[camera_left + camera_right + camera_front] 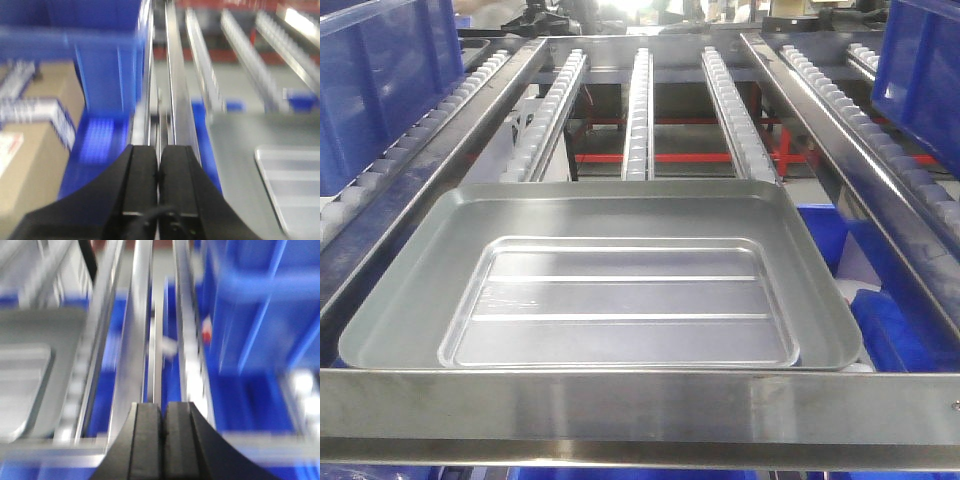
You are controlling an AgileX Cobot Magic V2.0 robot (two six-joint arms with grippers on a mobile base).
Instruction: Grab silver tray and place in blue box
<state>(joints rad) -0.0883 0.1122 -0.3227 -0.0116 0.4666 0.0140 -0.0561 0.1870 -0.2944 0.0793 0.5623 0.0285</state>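
On the roller rack [412, 305], the silver tray [620, 300] lies, rim free all round.

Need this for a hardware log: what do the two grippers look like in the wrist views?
The left gripper has two matte black, block-shaped fingers flaring into a wider black base, with a dark cable at the bottom. The right gripper looks alike; no cable shows. No markings visible.
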